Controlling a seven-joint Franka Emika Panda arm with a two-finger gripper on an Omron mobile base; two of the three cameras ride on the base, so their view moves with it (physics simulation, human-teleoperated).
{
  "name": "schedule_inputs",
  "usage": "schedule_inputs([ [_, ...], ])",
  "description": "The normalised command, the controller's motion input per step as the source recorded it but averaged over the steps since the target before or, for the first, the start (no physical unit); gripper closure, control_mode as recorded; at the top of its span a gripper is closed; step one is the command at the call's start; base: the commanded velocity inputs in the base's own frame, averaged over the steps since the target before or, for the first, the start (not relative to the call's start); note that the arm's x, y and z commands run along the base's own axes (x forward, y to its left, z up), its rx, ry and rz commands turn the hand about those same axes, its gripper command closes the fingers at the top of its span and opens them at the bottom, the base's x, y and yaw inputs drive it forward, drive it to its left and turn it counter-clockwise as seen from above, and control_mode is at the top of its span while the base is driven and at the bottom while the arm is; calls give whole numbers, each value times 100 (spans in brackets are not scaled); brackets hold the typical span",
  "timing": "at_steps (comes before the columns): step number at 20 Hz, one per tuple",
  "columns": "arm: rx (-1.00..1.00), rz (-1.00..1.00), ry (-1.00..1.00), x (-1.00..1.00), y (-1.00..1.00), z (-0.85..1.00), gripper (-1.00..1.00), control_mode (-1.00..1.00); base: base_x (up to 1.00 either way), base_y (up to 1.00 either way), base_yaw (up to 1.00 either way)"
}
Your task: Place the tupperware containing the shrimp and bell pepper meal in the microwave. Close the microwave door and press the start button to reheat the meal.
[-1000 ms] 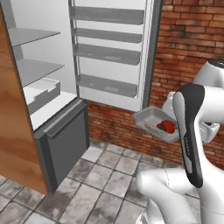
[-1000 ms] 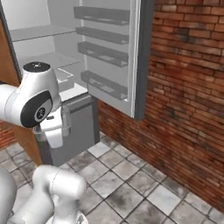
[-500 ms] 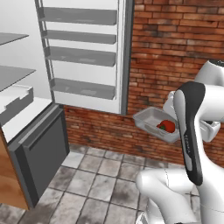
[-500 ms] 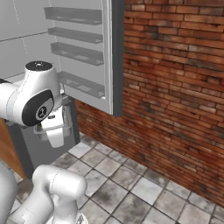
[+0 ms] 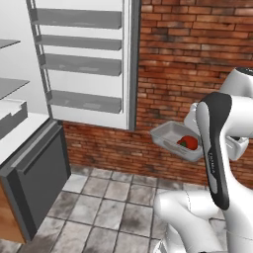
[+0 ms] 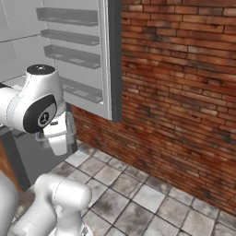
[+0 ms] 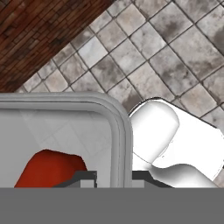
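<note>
The tupperware point(image 5: 169, 136) is a shallow grey-white tray held in the air in front of the brick wall, just left of my white forearm. A red bell pepper point(image 5: 188, 143) of the meal lies in it; I cannot make out shrimp. In the hand view the tupperware rim point(image 7: 119, 131) runs between my two fingertips, and my gripper point(image 7: 114, 178) is shut on that rim, with the red pepper point(image 7: 50, 168) just inside the tray. The microwave and its door are out of view.
An open white fridge door with several grey shelves point(image 5: 84, 59) point(image 6: 76, 50) stands to the left. A dark lower fridge drawer front point(image 5: 39, 180) juts out at bottom left. A red brick wall point(image 5: 197, 49) fills the right; grey floor tiles point(image 5: 108, 207) lie below.
The whole picture has slid left: the base has moved, so the fridge now sits further left and more brick wall shows. The tray stays in my grip, unmoved against the arm.
</note>
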Motion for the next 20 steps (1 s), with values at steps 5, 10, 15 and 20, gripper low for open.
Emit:
schedule_inputs([
  [5,0,0,0,0,0,0,100,100,-17,34,-86],
  [10,0,0,0,0,0,0,100,100,34,39,-74],
  [15,0,0,0,0,0,0,100,100,19,25,-79],
  [20,0,0,0,0,0,0,100,100,0,19,-94],
])
